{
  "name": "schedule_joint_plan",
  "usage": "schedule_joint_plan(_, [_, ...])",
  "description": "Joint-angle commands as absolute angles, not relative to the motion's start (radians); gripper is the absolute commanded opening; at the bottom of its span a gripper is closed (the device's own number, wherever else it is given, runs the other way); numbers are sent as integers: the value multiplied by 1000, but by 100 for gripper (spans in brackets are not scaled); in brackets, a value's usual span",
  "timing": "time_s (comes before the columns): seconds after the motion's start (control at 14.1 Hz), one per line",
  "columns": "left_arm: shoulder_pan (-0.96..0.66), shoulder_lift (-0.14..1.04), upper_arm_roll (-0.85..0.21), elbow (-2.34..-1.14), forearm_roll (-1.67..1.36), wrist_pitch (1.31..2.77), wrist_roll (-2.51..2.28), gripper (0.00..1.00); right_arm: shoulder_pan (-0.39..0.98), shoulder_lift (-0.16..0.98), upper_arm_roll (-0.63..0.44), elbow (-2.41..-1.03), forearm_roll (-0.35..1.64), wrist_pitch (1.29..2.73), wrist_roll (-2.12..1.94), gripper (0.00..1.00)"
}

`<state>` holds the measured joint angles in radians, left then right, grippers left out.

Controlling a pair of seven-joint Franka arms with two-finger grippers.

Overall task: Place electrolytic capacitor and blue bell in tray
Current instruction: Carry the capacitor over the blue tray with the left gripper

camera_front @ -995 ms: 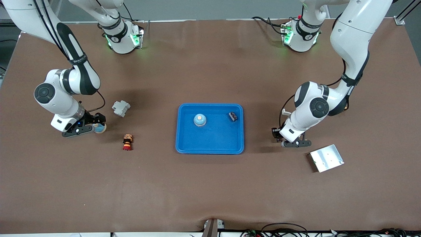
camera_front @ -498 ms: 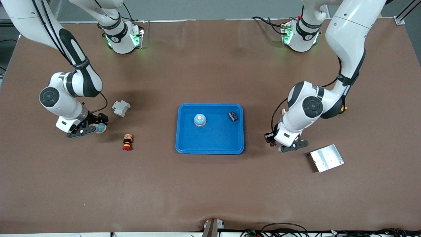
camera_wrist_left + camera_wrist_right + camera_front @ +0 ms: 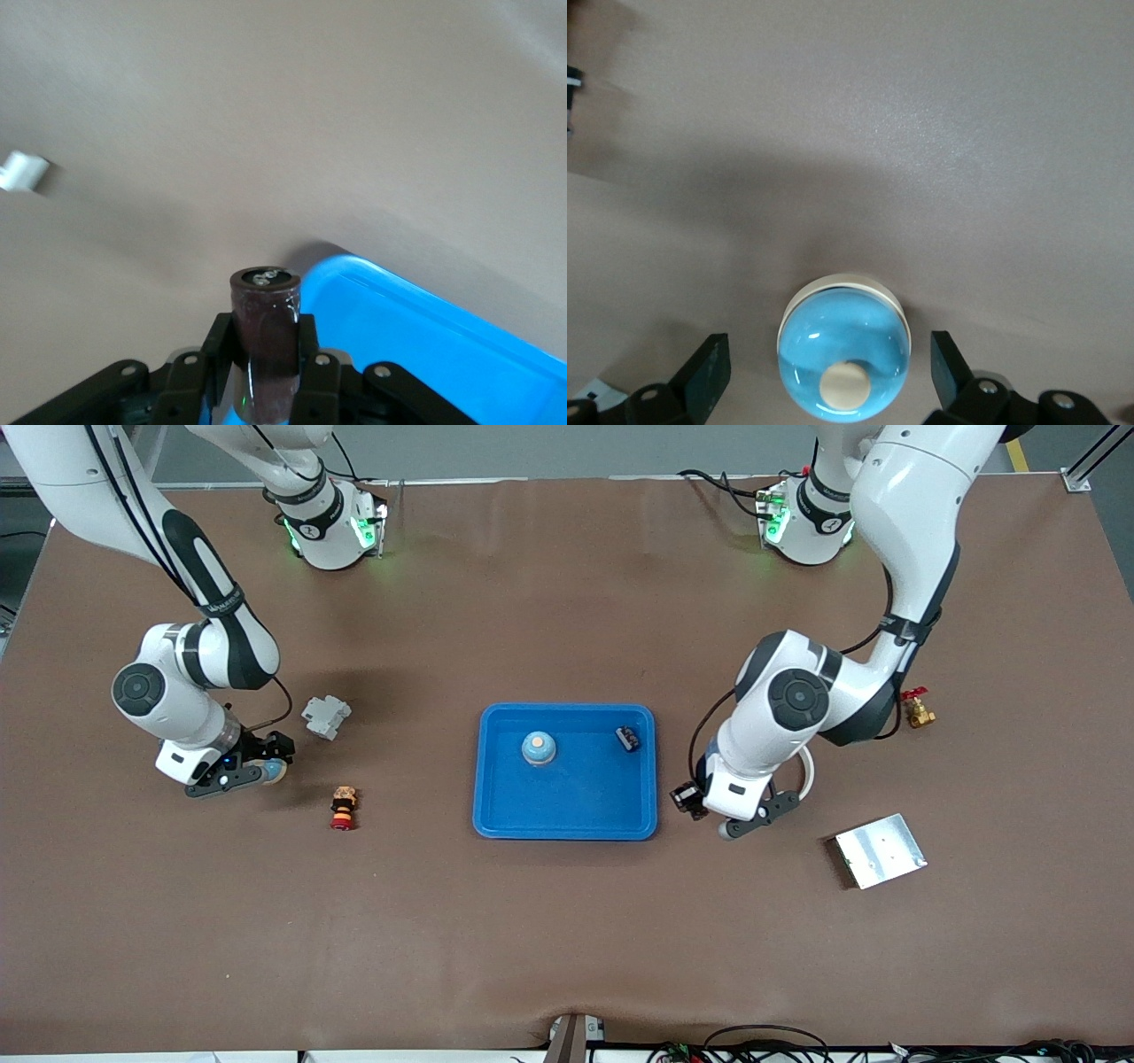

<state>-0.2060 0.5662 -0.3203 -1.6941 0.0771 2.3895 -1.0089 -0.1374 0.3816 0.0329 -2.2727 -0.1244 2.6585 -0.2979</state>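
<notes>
Left wrist view: fingers [image 3: 266,372] clamp capacitor [image 3: 265,341] beside tray [image 3: 425,345] rim; right fingers [image 3: 943,367] apart around bell [image 3: 843,351]

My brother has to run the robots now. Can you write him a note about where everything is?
Left gripper: shut on the capacitor, in the air beside the tray at the left arm's end.
Right gripper: open, down around a blue bell on the table toward the right arm's end, not gripping it.
In the tray: another blue bell and a small dark part.
Done: capacitor picked up.
Left: put the capacitor in the tray; grip the bell and carry it to the tray.
</notes>
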Motion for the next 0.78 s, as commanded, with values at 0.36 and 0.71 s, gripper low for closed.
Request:
schedule_joint_plan(0.36, [-334,721,-305,-1540,91,2376,-1184,1,-183,385,55,-2275,-133,2669,-325,100])
schedule_joint_plan(0.71, [-362,759,-304,-1540,92,2379,-1216,3,-181,385,55,-2275,-133,2669,-330,86])
